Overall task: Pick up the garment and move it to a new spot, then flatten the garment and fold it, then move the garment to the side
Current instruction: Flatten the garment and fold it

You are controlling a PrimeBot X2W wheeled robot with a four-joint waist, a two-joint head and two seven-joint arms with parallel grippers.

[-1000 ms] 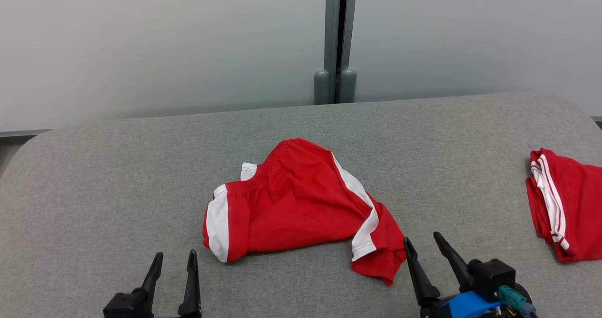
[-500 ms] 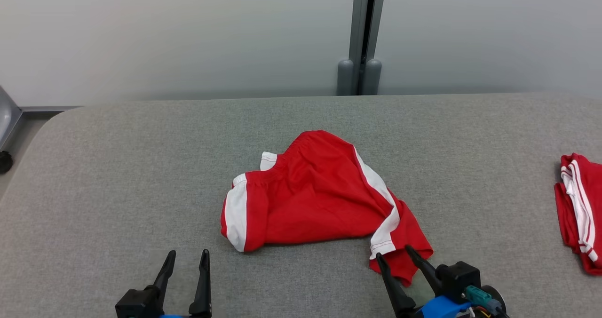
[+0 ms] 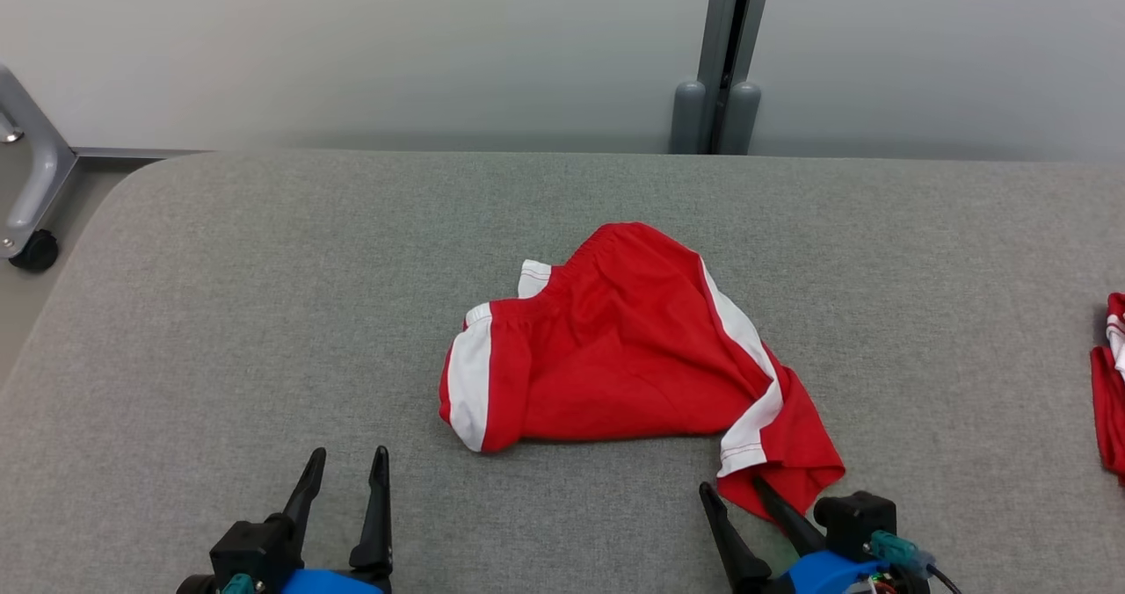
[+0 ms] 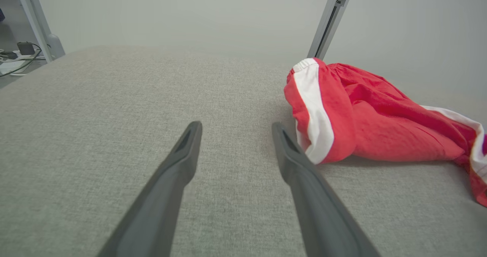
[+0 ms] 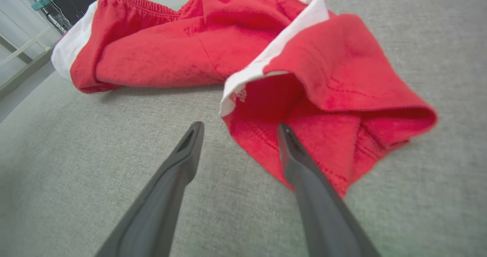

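Garment (image 3: 633,348) not lifted yet, crumpled mid-frame on the worktop (image 3: 220,313). Left gripper (image 3: 349,451), lower left: fingers apart, empty, clear of cloth. Right gripper (image 3: 730,483), lower right: fingers apart, at the near hem. Pick, move, flatten, fold, set-aside all look pending.

A grey fabric-covered table (image 3: 264,251) with rounded corners stands before pale wall panels (image 3: 352,49) joined by a grey post (image 3: 728,49), a wheeled metal leg (image 3: 35,190) on the floor (image 3: 22,295) at left.
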